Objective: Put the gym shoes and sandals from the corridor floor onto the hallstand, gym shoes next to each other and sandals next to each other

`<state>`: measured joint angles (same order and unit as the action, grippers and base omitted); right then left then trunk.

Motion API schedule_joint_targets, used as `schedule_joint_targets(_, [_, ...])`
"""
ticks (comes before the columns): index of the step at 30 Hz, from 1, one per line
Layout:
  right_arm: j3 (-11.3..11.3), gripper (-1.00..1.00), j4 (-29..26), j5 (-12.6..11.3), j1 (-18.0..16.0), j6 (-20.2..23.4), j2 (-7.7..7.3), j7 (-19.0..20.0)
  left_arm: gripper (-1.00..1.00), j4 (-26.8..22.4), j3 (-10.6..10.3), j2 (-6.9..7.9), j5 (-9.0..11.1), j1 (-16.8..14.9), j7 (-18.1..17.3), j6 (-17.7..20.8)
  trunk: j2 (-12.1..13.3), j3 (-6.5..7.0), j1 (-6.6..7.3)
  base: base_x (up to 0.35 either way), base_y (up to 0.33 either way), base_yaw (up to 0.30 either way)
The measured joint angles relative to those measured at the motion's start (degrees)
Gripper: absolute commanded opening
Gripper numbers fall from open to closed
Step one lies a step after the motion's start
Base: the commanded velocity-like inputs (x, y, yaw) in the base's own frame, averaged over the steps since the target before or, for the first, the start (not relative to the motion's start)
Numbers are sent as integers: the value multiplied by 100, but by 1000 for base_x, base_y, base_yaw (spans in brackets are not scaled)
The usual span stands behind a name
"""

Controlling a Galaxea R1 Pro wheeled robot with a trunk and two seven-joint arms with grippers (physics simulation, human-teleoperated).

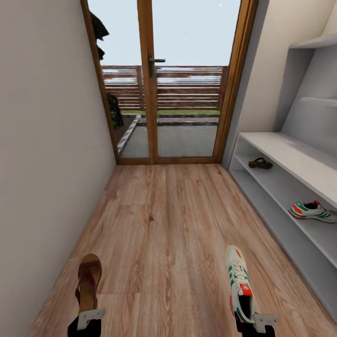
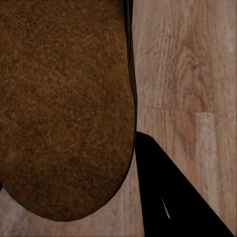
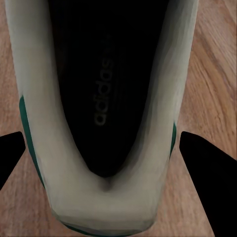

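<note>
One sandal (image 1: 260, 163), one sneaker (image 1: 312, 211) shelved.

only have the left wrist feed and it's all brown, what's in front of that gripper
Observer: A sandal, its heel end at the left gripper; I cannot tell whether it is gripped.
Operator: where's its pair
Observer: The other sandal sits on a hallstand shelf, under the top, at the far end.
Operator: and the right arm
Observer: A gym shoe lies with its heel at the right gripper.
</note>
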<state>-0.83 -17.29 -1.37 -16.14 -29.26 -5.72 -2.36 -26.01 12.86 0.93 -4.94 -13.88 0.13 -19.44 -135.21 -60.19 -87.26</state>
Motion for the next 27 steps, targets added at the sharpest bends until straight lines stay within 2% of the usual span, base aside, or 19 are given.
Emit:
schedule_joint_targets(4, [-1, -100, -12, -4, 0, -6, 0, -1, -100, 151, 7, 6, -2, 1, 0, 0, 0, 0, 0, 338, 0, 0])
schedule_joint_targets(27, [-1, -100, 1, -5, 0, -3, 0, -2, -100, 163, 9, 7, -3, 0, 0, 0, 0, -43, 0, 338, 0, 0])
